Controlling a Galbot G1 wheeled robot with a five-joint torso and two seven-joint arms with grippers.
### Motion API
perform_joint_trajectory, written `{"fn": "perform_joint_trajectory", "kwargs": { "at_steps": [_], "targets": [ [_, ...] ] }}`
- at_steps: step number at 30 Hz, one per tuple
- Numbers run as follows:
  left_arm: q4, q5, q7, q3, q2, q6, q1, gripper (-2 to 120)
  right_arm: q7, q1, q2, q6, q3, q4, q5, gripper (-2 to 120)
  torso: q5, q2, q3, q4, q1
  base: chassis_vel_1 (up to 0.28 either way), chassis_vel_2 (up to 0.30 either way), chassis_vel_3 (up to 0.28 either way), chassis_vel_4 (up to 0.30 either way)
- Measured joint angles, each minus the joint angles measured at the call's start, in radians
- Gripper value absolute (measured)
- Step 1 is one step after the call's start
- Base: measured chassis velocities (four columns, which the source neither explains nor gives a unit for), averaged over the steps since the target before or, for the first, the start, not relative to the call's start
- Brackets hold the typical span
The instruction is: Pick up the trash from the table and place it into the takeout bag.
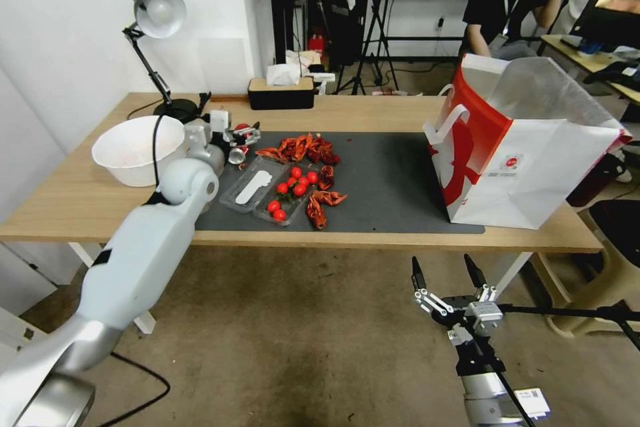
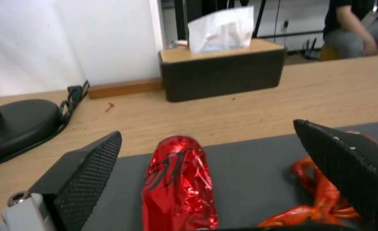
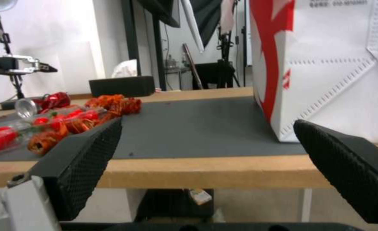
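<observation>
Red crushed can (image 2: 179,183) lies on the dark mat (image 2: 249,160) squarely between my left gripper's (image 2: 206,166) spread fingers, untouched, near the table's (image 1: 373,113) left end. My right gripper (image 1: 448,280) hangs released in front of the table edge, takeout bag (image 1: 533,167) standing beyond it.

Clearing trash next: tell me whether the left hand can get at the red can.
Probably yes: the left hand is open, its fingers either side of the red can on the mat, nothing between.

left tool (image 2: 206,150) spread, right tool (image 1: 448,275) spread.
</observation>
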Motion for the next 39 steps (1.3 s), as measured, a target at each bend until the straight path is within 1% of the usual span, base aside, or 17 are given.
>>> {"fn": "perform_joint_trajectory", "kwargs": {
  "at_steps": [2, 5, 8, 13, 16, 17, 21, 27, 29, 30, 32, 33, 35, 36, 37, 39],
  "targets": [
    [0.037, 0.0, 0.008, 0.006, -0.007, 0.021, -0.013, 100, 0.0, 0.0, -0.002, 0.007, 0.005, -0.013, 0.007, 100, -0.0001, 0.0, 0.0, 0.0001, 0.0, 0.0, 0.0, 0.0, 0.0],
    [0.048, 0.0, 0.008, 0.007, -0.009, 0.026, -0.015, 100, 0.0, 0.001, -0.003, 0.008, 0.005, -0.015, 0.008, 100, -0.0002, 0.0, 0.0, 0.0001, 0.0, 0.0, 0.0, 0.0, 0.0],
    [0.083, -0.022, 0.023, 0.012, -0.014, 0.041, -0.022, 100, 0.0, 0.006, -0.003, 0.011, 0.005, -0.024, 0.01, 100, -0.0001, 0.0, 0.0, 0.0001, 0.0, 0.0, 0.0, 0.0, 0.0],
    [0.115, -0.041, 0.036, 0.015, -0.018, 0.059, -0.033, 100, -0.001, 0.008, -0.002, 0.014, 0.002, -0.029, 0.01, 100, 0.0, 0.0, 0.0, 0.0001, 0.0, 0.0, 0.0, 0.0, 0.0],
    [0.133, -0.086, 0.037, 0.013, -0.022, 0.093, -0.043, 100, -0.002, 0.004, -0.001, 0.021, 0.001, -0.033, 0.01, 100, 0.0, 0.0, 0.0, 0.0, 0.0, 0.0, 0.0, 0.0, 0.0],
    [0.133, -0.086, 0.037, 0.013, -0.022, 0.093, -0.043, 100, -0.002, 0.004, -0.001, 0.021, 0.001, -0.033, 0.01, 100, 0.0, 0.0, 0.0, 0.0, 0.0, 0.0, 0.0, 0.0, 0.0],
    [0.15, -0.131, 0.015, 0.007, -0.026, 0.134, -0.052, 100, -0.002, -0.001, -0.001, 0.024, 0.004, -0.03, 0.01, 100, -0.0001, 0.0, 0.0, 0.0, 0.0, 0.0, 0.0, 0.0, 0.0],
    [0.158, -0.161, -0.013, 0.005, -0.029, 0.158, -0.06, 99, -0.002, -0.002, -0.001, 0.025, 0.005, -0.029, 0.01, 100, 0.0, 0.0, 0.0, 0.0001, 0.0, 0.0, 0.0, 0.0, 0.0],
    [0.163, -0.177, -0.033, 0.004, -0.031, 0.179, -0.063, 89, -0.002, -0.001, -0.001, 0.025, 0.005, -0.029, 0.009, 100, -0.0001, 0.0, 0.0, 0.0, 0.0, 0.0, 0.0, 0.0, 0.0],
    [0.163, -0.177, -0.033, 0.004, -0.031, 0.179, -0.063, 89, -0.002, -0.001, -0.001, 0.025, 0.005, -0.029, 0.009, 100, -0.0001, 0.0, 0.0, 0.0, 0.0, 0.0, 0.0, 0.0, 0.0],
    [0.163, -0.185, -0.04, 0.002, -0.031, 0.191, -0.063, 80, -0.002, 0.0, 0.001, 0.025, 0.003, -0.029, 0.008, 100, 0.0, 0.0, 0.0, 0.0, 0.0, 0.0, 0.0, 0.0, 0.0],
    [0.163, -0.185, -0.04, 0.002, -0.031, 0.191, -0.063, 80, -0.002, 0.0, 0.001, 0.025, 0.003, -0.029, 0.008, 100, 0.0, 0.0, 0.0, 0.0, 0.0, 0.0, 0.0, 0.0, 0.0],
    [0.166, -0.187, -0.042, 0.0, -0.028, 0.192, -0.062, 68, -0.003, 0.0, 0.001, 0.025, 0.002, -0.029, 0.007, 100, -0.0001, 0.0, 0.0, 0.0001, 0.0, 0.0, 0.0, 0.0, 0.0],
    [0.166, -0.189, -0.042, -0.001, -0.026, 0.19, -0.061, 65, -0.003, 0.0, 0.001, 0.025, 0.002, -0.029, 0.007, 100, -0.0001, 0.0, 0.0, 0.0, 0.0, 0.0, 0.0, 0.0, 0.0],
    [0.166, -0.189, -0.042, -0.001, -0.026, 0.19, -0.061, 65, -0.003, 0.0, 0.001, 0.025, 0.002, -0.029, 0.007, 100, -0.0001, 0.0, 0.0, 0.0, 0.0, 0.0, 0.0, 0.0, 0.0],
    [0.164, -0.183, -0.042, -0.002, -0.02, 0.174, -0.059, 56, -0.003, -0.001, 0.002, 0.025, 0.001, -0.03, 0.006, 100, 0.0, 0.0, 0.0, 0.0, 0.0, 0.0, 0.0, 0.0, 0.0]
  ]
}}
